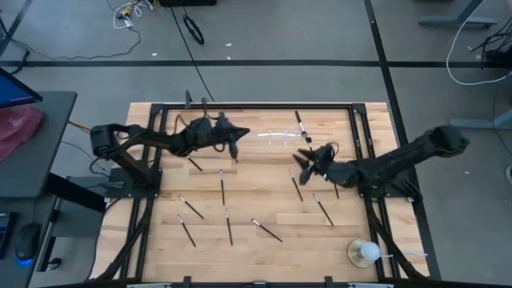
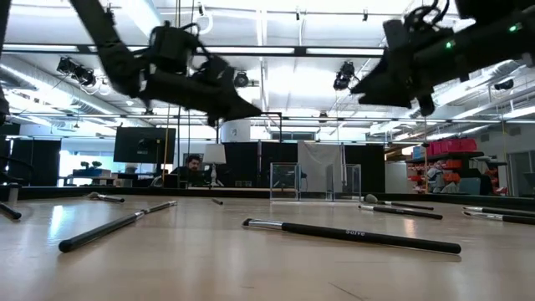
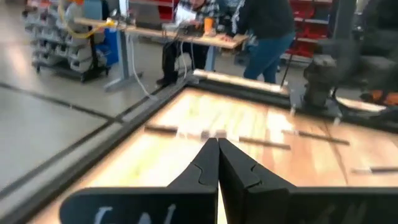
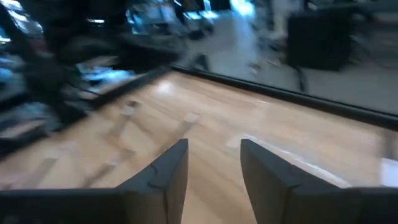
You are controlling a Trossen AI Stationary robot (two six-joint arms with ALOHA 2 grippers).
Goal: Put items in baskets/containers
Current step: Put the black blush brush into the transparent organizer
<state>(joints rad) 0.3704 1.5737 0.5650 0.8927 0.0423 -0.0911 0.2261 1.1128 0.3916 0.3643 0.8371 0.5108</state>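
Nearest the low camera lies one makeup brush [image 2: 351,234]; about ten dot the worktop [image 1: 264,200]. One clear organizer [image 1: 278,136]. Left hand [image 3: 217,163] closed, empty; right hand [image 4: 213,163] parted, empty.

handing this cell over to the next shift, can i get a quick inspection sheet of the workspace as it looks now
surface: pale wooden table inside a dark metal frame.
job's things: thin dark-handled makeup brushes lie scattered flat, e.g. one; the clear plastic organizer sits at the far edge with no brush seen in it.
clutter: white ball on a clear round base at the near right corner.
grippers: left gripper shut and empty, above the far left area; right gripper open and empty, right of centre.
cables: black and white cables on the floor beyond the table.
surroundings: people and desks in the room behind.
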